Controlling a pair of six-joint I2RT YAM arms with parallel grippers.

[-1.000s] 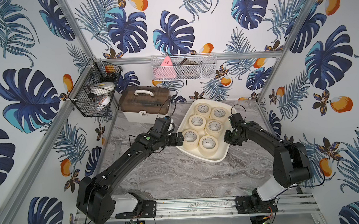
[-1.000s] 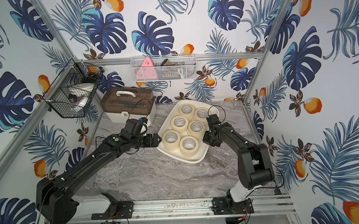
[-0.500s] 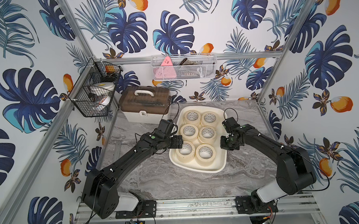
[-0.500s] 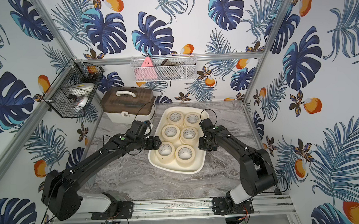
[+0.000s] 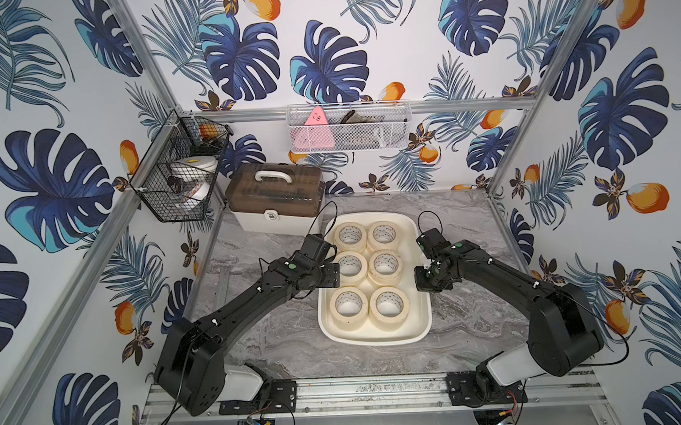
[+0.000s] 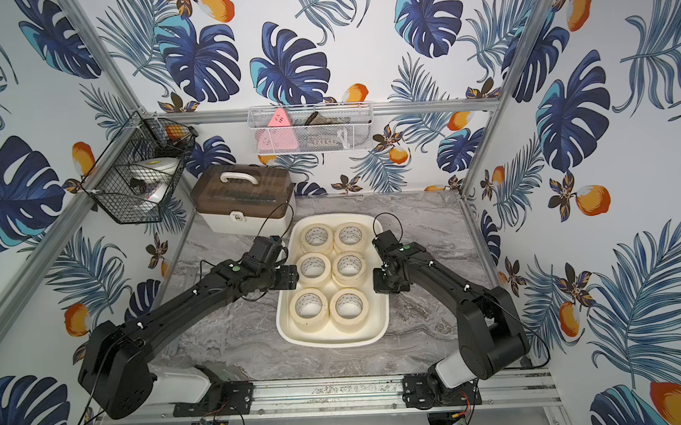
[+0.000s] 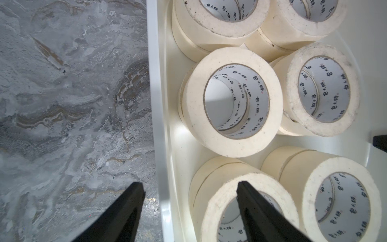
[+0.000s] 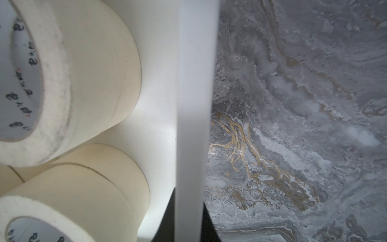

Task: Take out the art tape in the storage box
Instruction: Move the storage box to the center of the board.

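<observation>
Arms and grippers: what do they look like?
The left arm and right arm are matte black, each with a green dot near the wrist, thin looping black cables and a white base housing. The left gripper has black tapered fingers.

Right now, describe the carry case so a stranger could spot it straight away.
On the grey marble table, look to the far left corner, near the black wire basket. The carry case sits there behind the storage box of tape rolls: white body, brown translucent lid, white handle, the only lidded container.
</observation>
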